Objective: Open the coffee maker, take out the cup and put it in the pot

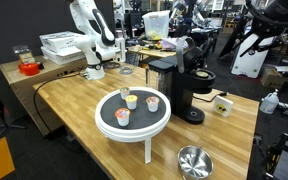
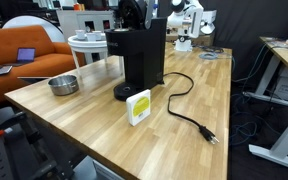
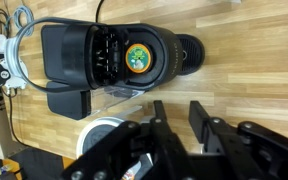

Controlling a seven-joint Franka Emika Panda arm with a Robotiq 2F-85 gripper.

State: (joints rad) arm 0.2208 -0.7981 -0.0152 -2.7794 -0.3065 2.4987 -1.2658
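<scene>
In the wrist view the black coffee maker (image 3: pixel 72 50) is seen from above with its top open. The cup (image 3: pixel 137 58), a tiny pod with a green and orange top, sits in the brew chamber. My gripper (image 3: pixel 179 110) hangs above the bare wood beside the machine and touches nothing. It is open, with table showing between its two dark fingers (image 3: pixel 198 118). Both exterior views show the coffee maker (image 1: pixel 172 85) (image 2: pixel 142 58) standing on the table. The shiny steel pot (image 1: pixel 194 160) (image 2: pixel 63 85) sits empty near a table edge, well apart from the machine.
A white pedestal tray (image 1: pixel 106 122) (image 3: pixel 102 128) carries four small cups close to the coffee maker. A yellow and white card (image 2: pixel 138 107) and the machine's black power cord (image 2: pixel 189 118) lie on the wood. A white arm (image 1: pixel 89 40) stands at the back.
</scene>
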